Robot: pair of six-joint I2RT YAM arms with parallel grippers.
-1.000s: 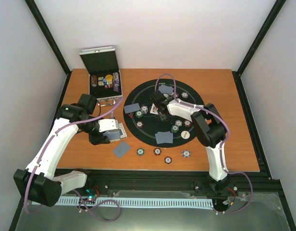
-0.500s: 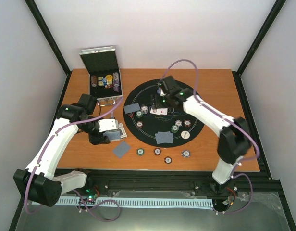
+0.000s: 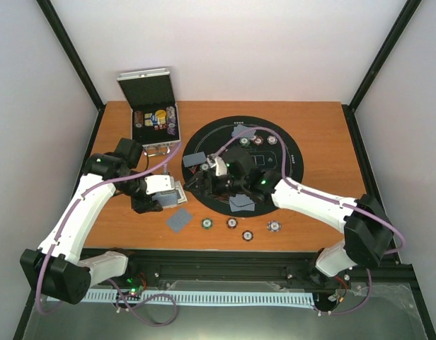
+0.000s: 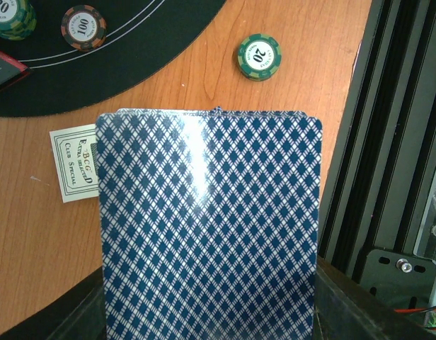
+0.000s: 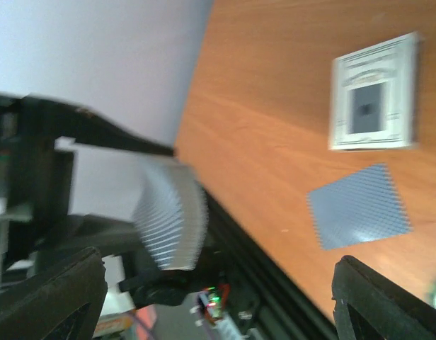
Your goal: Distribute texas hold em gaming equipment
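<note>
Left gripper (image 3: 165,195): clamps deck (image 4: 207,227), jaws mostly covered, left of mat (image 3: 206,138). Right gripper (image 5: 218,301): wide, empty, blurred, over mat's near-left edge.

A: Top view?
B: High behind the arm bases (image 3: 59,276), looking down on the whole table (image 3: 331,127).
A: Wrists?
B: Left — close over the card deck (image 4: 207,227), facing down. Right — tilted, looking across at the same deck.
</note>
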